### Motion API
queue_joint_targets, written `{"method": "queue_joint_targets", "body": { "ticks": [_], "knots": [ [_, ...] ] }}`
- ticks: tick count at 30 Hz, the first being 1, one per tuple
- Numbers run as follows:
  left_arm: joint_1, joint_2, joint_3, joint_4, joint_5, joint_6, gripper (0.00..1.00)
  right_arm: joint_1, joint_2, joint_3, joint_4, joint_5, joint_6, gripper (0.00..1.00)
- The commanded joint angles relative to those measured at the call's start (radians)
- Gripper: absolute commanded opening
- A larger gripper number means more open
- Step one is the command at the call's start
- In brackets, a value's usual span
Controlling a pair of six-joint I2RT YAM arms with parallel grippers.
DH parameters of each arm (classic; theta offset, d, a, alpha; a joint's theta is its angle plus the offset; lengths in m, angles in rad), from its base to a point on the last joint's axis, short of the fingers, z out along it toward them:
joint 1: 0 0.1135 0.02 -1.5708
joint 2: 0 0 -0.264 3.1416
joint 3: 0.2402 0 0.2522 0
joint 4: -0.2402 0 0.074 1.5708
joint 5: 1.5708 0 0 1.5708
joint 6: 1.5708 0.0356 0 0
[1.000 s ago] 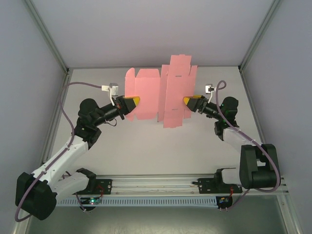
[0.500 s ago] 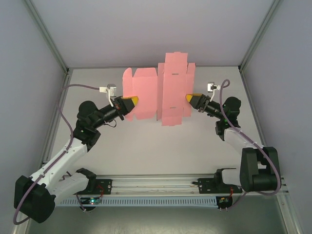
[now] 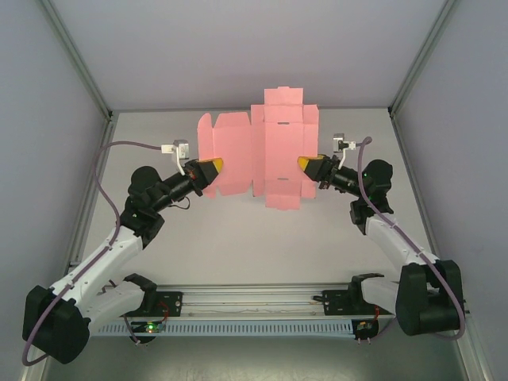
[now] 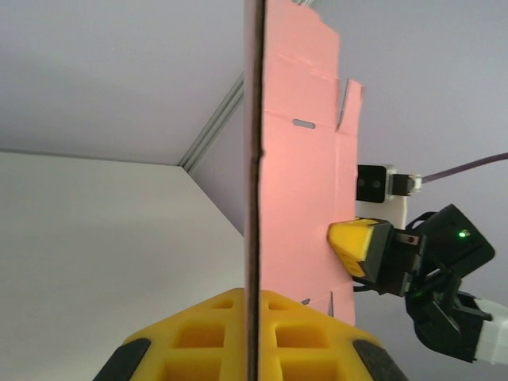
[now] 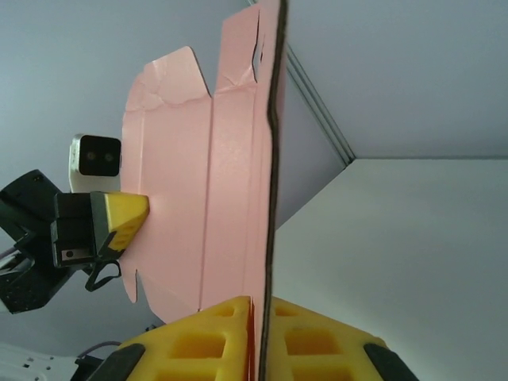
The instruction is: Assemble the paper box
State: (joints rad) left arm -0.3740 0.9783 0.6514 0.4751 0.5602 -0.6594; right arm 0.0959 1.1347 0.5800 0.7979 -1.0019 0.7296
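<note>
- Held aloft: flat pink die-cut card sheet.
- At its 9 o'clock edge, left gripper clamped onto it.
- At its 3 o'clock edge, right gripper closing on it.

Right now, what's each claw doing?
Left gripper: closed on the paper box, left edge.
Right gripper: closing on its right edge.

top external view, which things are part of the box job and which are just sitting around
Part of the job:
- paper box, a flat pink sheet held up between the arms
- left gripper, shut on its left edge
- right gripper, closing on its right edge

Just there:
- table
- rail at the near edge
- purple cable
</note>
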Motion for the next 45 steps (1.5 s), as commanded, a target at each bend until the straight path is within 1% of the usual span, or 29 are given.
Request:
{"method": "queue_joint_targets", "body": {
  "ticks": [1,3,5,6,9,17,19,21,23,27,29,30,31,33,34,38,40,41,42,43,45],
  "knots": [
    [-0.015,-0.033,-0.019,-0.004,-0.034,0.005,0.00,0.011,-0.047,0.028,-0.104,0.036,-0.101,0.11],
    [-0.014,-0.041,-0.030,-0.015,-0.063,0.001,0.00,0.011,-0.071,0.028,-0.164,0.071,-0.130,0.14],
    [-0.013,-0.050,-0.036,-0.038,-0.093,0.008,0.00,0.011,-0.094,0.028,-0.217,0.108,-0.153,0.14],
    [-0.016,-0.054,-0.038,-0.047,-0.106,0.008,0.00,0.011,-0.102,0.029,-0.231,0.113,-0.160,0.12],
    [-0.014,-0.065,-0.054,-0.046,-0.128,0.005,0.00,0.013,-0.113,0.029,-0.232,0.086,-0.157,0.13],
    [-0.014,-0.075,-0.071,-0.063,-0.158,0.005,0.00,0.013,-0.122,0.030,-0.261,0.121,-0.172,0.14],
    [-0.014,-0.076,-0.076,-0.048,-0.144,0.005,0.00,0.012,-0.118,0.034,-0.254,0.106,-0.170,0.12],
    [-0.014,-0.077,-0.078,-0.038,-0.136,0.002,0.00,0.015,-0.110,0.039,-0.258,0.088,-0.170,0.03],
    [-0.014,-0.073,-0.078,-0.039,-0.139,0.001,0.00,0.023,-0.105,0.043,-0.258,0.073,-0.174,0.00],
    [-0.014,-0.068,-0.077,-0.034,-0.121,0.007,0.00,0.033,-0.105,0.046,-0.276,0.089,-0.201,0.00],
    [-0.013,-0.068,-0.076,-0.055,-0.123,0.010,0.00,0.038,-0.116,0.055,-0.342,0.135,-0.258,0.00],
    [-0.014,-0.070,-0.076,-0.081,-0.131,0.012,0.02,0.046,-0.122,0.068,-0.413,0.177,-0.307,0.00],
    [-0.014,-0.074,-0.076,-0.120,-0.152,0.014,0.12,0.056,-0.124,0.080,-0.471,0.204,-0.345,0.00],
    [-0.015,-0.077,-0.090,-0.206,-0.202,0.023,0.22,0.077,-0.121,0.092,-0.531,0.229,-0.391,0.00],
    [-0.015,-0.077,-0.111,-0.237,-0.225,0.023,0.29,0.090,-0.118,0.091,-0.538,0.227,-0.401,0.00],
    [-0.015,-0.075,-0.230,-0.257,-0.256,0.002,0.35,0.136,-0.108,0.072,-0.599,0.256,-0.440,0.00],
    [-0.013,-0.095,-0.258,-0.313,-0.292,-0.005,0.38,0.144,-0.093,0.059,-0.613,0.274,-0.442,0.00],
    [-0.013,-0.111,-0.265,-0.363,-0.325,-0.008,0.42,0.145,-0.084,0.053,-0.617,0.266,-0.446,0.00],
    [-0.014,-0.129,-0.269,-0.412,-0.352,-0.006,0.50,0.146,-0.078,0.046,-0.617,0.268,-0.441,0.00],
    [-0.014,-0.152,-0.269,-0.462,-0.383,-0.007,0.65,0.149,-0.071,0.041,-0.619,0.268,-0.441,0.00],
    [-0.015,-0.209,-0.271,-0.548,-0.439,-0.011,0.85,0.156,-0.052,0.034,-0.630,0.252,-0.455,0.00]
  ]
}}
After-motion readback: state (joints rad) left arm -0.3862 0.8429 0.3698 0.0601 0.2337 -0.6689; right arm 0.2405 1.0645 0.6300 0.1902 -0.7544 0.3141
